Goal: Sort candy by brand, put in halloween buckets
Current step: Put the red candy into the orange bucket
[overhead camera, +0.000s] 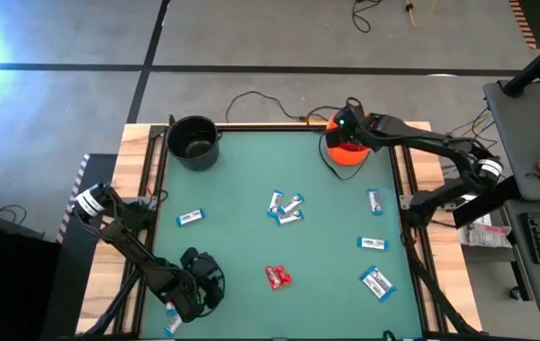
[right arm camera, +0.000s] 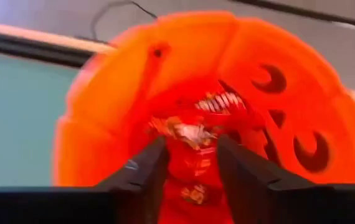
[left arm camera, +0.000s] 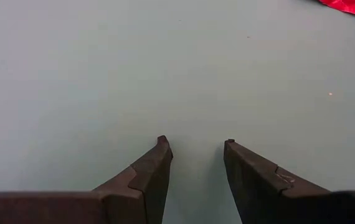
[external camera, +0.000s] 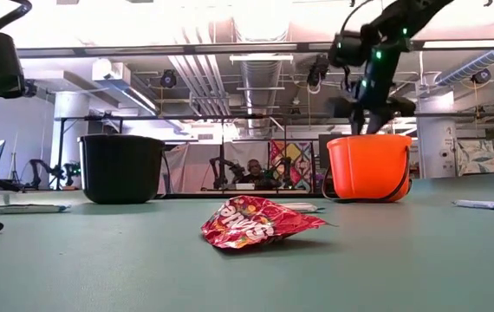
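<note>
Right wrist view: the right gripper (right arm camera: 190, 158) hangs over the orange bucket (right arm camera: 103, 124), its jaws parted, with a red packet (right arm camera: 196, 134) loose just beyond the tips, inside the bucket. The left gripper (left arm camera: 196, 146) waits low over the bare table (left arm camera: 103, 62), jaws apart and empty, another red packet (left arm camera: 352, 6) well ahead of them.

Both arms (overhead camera: 137, 248) are dark, jointed tubes with white collars. A green light glows on the right arm (overhead camera: 412, 142). The fingers (left arm camera: 146, 180) look like matte black wedges, perhaps ribbed.
</note>
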